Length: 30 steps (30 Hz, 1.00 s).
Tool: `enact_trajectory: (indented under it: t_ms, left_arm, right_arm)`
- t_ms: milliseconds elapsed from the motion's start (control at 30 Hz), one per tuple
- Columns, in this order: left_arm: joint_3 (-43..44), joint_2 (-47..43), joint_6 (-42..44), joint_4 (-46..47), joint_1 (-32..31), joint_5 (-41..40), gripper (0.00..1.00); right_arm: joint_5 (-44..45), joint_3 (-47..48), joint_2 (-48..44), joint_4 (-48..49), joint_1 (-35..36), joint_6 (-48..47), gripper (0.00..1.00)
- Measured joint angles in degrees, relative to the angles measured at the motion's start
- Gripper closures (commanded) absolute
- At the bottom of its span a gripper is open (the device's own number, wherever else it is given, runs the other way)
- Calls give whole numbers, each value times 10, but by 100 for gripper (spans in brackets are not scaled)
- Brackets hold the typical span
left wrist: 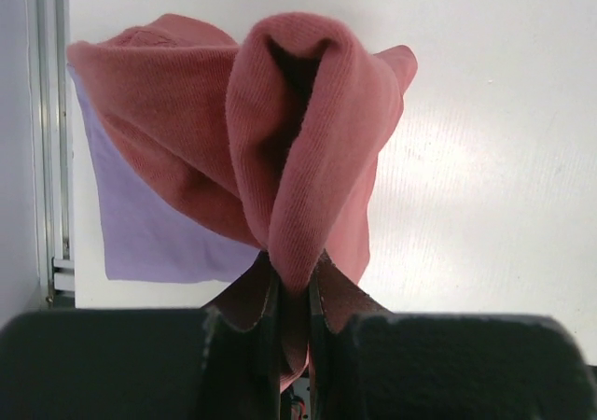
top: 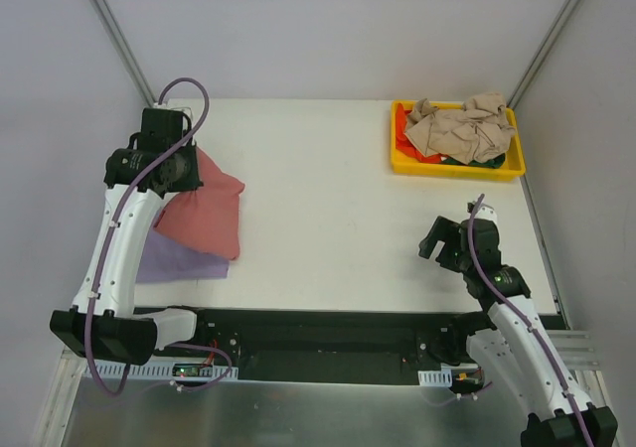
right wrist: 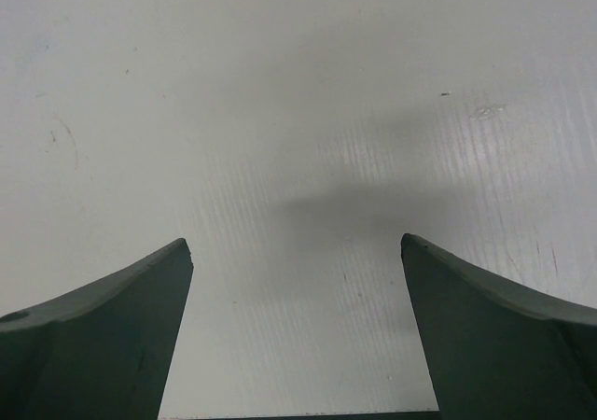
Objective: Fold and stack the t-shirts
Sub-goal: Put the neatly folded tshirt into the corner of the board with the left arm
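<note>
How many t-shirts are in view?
5: dusty red-pink shirt in left claw, lavender shirt beneath it, beige shirt, red shirt, dark green shirt in yellow plastic tray; others may be hidden.

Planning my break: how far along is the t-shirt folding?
Done: lavender t-shirt lies folded flat. In hand: left gripper, jaws shut, holds the dusty pink t-shirt draped partly over it. Remaining: beige, red and dark green t-shirts, crumpled in the yellow tray. The right gripper is open, empty.

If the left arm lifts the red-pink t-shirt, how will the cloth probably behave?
Probably floppy: the red-pink t-shirt bunches and folds where the left end effector pinches it. It would likely drape and drag rather than keep shape, as its free part lies over the lavender t-shirt. Soft cloth, so hardly fragile.
</note>
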Motion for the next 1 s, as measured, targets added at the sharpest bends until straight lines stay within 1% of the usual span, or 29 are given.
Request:
enact_trajectory:
  t_ms: [100, 233, 400, 500, 767, 1000]
  left_arm:
    - [-22, -7, 4, -2, 0, -16, 100]
    - [-57, -7, 13, -1, 0, -70, 100]
    - [-72, 53, 19, 5, 0, -154, 100]
    - [-82, 82, 34, 23, 0, -193, 100]
    - [-146, 82, 75, 83, 0, -289, 100]
    - [-178, 92, 93, 122, 20, -309, 100]
  right_arm:
    - [0, 0, 3, 0, -1, 0, 4]
    - [0, 0, 13, 0, -1, 0, 4]
    - [-1, 0, 22, 0, -1, 0, 4]
    - [0, 0, 21, 0, -2, -2, 4]
    - [2, 0, 20, 0, -5, -4, 4]
    - [2, 0, 32, 0, -9, -7, 4]
